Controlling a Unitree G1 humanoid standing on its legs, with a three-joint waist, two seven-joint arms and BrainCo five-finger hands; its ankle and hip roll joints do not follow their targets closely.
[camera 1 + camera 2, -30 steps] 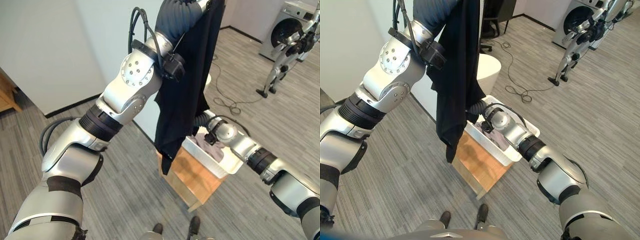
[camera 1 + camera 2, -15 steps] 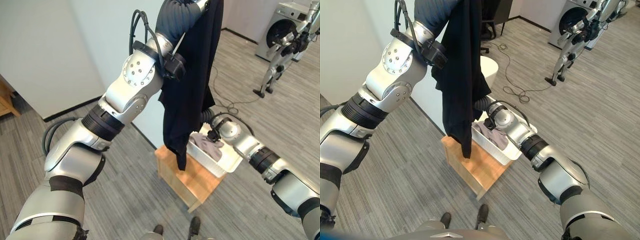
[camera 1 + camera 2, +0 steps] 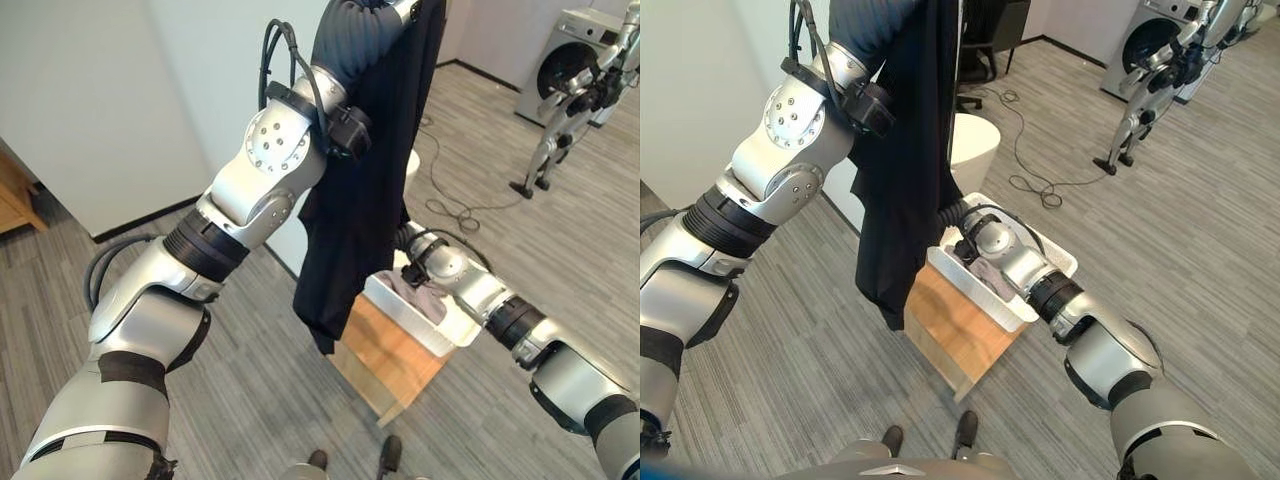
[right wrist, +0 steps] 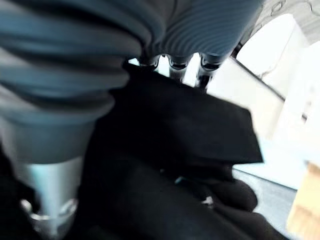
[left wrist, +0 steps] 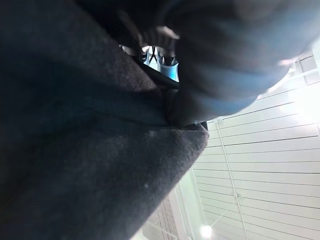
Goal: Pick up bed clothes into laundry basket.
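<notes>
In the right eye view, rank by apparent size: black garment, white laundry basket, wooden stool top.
1. Black garment, though nearest the camera.
2. White laundry basket and wooden stool top: both partly hidden, too close to rank.

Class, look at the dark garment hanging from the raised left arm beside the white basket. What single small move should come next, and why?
Probably close the right hand on the hanging cloth, keeping the left hand up. The dark garment hangs from it with its hem beside the basket, over the wooden stand, not above the opening. The right hand reaches into the cloth beside the basket; its grip is unclear.
</notes>
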